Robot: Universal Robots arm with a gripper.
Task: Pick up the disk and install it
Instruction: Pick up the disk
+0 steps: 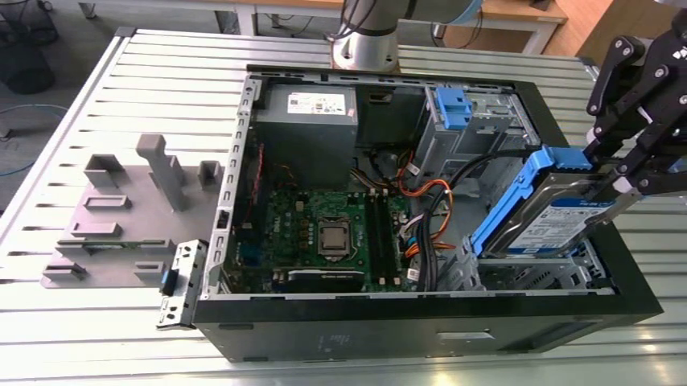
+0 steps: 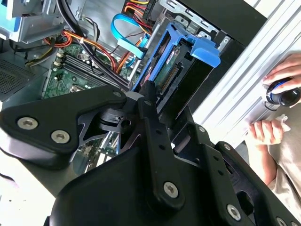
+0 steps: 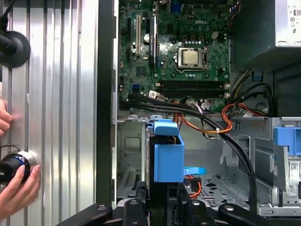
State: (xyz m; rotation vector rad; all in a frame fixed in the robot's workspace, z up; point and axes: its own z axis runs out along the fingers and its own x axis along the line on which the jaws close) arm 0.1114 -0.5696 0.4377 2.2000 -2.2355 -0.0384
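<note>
Showing first the exterior view: at the exterior view's right, the hand (image 1: 614, 170) is clenched on the upper end of the disk (image 1: 553, 211). The disk hangs tilted, its lower end dipping into the drive cage (image 1: 536, 277) at the lower right corner of the open computer case (image 1: 429, 334). The case stands on the slatted counter (image 1: 96, 322) and holds a motherboard (image 1: 322, 233), a grey power supply (image 1: 306, 121) and a blue bracket (image 1: 451, 108) in its upper bay.

Second wrist view: the hand (image 2: 141, 96) grips the disk (image 2: 171, 70) by its blue carrier, above the cage. A person (image 2: 282, 70) is just beyond the case wall.

First wrist view: the disk (image 3: 167, 150) appears edge-on over the cage (image 3: 127, 146), with cables (image 3: 211, 117) close beside it.

Progress, as judged: the pick-up is done, but the disk is not yet seated, so installation remains.
</note>
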